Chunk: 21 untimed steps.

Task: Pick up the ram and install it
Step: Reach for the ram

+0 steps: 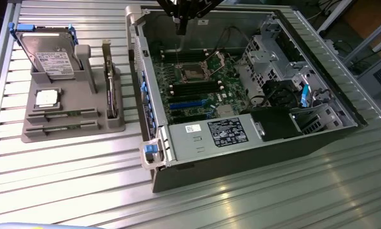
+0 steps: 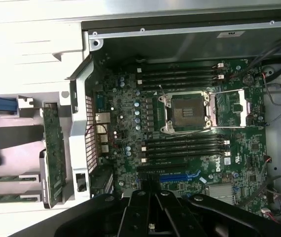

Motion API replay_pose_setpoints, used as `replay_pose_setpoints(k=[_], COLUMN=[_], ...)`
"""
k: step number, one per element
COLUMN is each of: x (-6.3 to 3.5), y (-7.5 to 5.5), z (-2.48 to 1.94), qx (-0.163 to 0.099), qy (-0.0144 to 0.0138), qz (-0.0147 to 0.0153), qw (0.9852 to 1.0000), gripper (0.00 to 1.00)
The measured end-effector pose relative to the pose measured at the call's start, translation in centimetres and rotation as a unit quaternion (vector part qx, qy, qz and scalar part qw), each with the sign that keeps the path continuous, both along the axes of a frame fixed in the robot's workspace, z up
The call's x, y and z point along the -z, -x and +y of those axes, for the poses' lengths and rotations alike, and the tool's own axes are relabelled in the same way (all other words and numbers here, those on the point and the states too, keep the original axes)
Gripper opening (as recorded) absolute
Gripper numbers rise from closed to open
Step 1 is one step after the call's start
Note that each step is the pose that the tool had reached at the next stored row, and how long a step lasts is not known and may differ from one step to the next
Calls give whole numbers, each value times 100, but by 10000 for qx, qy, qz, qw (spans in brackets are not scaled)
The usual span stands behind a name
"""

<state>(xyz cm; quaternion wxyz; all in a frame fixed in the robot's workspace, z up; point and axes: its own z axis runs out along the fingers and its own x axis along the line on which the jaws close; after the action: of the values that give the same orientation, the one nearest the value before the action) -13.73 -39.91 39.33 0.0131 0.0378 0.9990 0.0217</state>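
Pressed together and holding nothing, the black fingers (image 2: 143,217) hang above the motherboard (image 2: 125,123) inside the open computer case (image 1: 241,160), over its far end. Black memory slots (image 2: 180,75) run on both sides of the processor socket (image 2: 187,113). The case lies mid-table (image 1: 292,200). The ram (image 1: 63,115), two green sticks, lies flat in a grey holder (image 1: 31,137) near the table's edge at the exterior view's left, well apart from the fingers. A hard drive (image 1: 50,55), processor chip (image 1: 47,97) and upright expansion card (image 1: 108,90) share that holder.

Ribbed metal tabletop (image 1: 69,167), pale glare on its slats
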Motion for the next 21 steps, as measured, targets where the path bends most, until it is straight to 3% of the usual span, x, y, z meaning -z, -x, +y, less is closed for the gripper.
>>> replay_pose_setpoints(k=[21], x=[0], y=[115], z=[0], qx=[0], qy=[0], qz=[0], qw=[10000], gripper=[10])
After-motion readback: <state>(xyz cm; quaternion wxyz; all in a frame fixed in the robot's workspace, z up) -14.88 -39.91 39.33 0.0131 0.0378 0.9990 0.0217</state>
